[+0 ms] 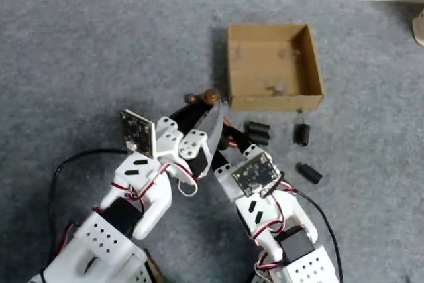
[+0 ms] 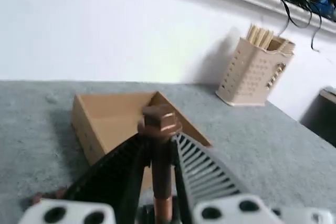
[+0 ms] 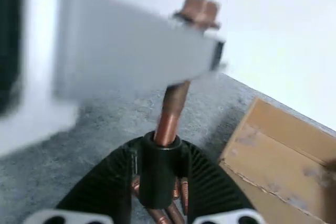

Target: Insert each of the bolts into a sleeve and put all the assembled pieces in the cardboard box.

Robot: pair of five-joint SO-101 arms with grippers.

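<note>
Right hand (image 3: pixel 157 153) nearest – closed on a black sleeve (image 3: pixel 157 174), held upright between its dark ribbed fingers. A copper bolt (image 3: pixel 175 103) stands in the sleeve's top; how far the shaft is in cannot be told. The hex head is well above the sleeve. Left hand (image 2: pixel 160 141) grips the same bolt just under the head, one black finger and one grey finger pinched on the shaft. Its grey finger crosses in front of the bolt in the right wrist view.

From above, the two hands meet tip to tip at mid-bench (image 1: pixel 79 44). The bolt head sits just off the near-left corner of the box (image 1: pixel 275 103), close but apart. The box stands open-topped, near wall facing the arms.

Loose sleeves lie to the right of the hands:
- what looks like two together (image 1: pixel 257 132), just beside the right hand
- one (image 1: pixel 302 134) just below the box's near wall, a small gap of bench between
- one (image 1: pixel 309 173) nearer the right arm, well apart from the box

Spare bolts (image 3: pixel 168 211) lie on the bench under the right hand. Broad grey bench runs left of the hands. Beige holder (image 2: pixel 254 72) stands far back by the wall (image 2: pixel 105 19) – well apart from the box.
</note>
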